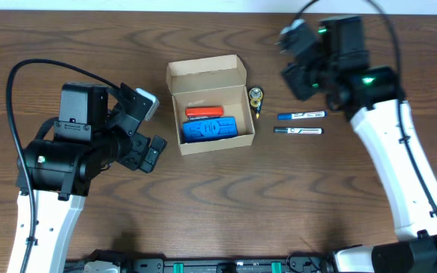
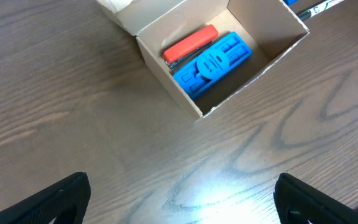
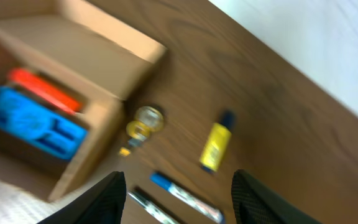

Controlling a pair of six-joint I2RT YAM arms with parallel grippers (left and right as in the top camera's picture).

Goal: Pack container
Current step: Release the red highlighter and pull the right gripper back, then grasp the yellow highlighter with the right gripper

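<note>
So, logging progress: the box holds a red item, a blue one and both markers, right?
Not quite: the overhead view shows both markers on the table beside the box; the red item and blue one are inside.

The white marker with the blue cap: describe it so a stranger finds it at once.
On the brown wooden table, find the open tan cardboard box. Right of it in the overhead view lie two parallel white markers. The blue-capped marker is the upper one; the black-capped marker lies below it.
</note>
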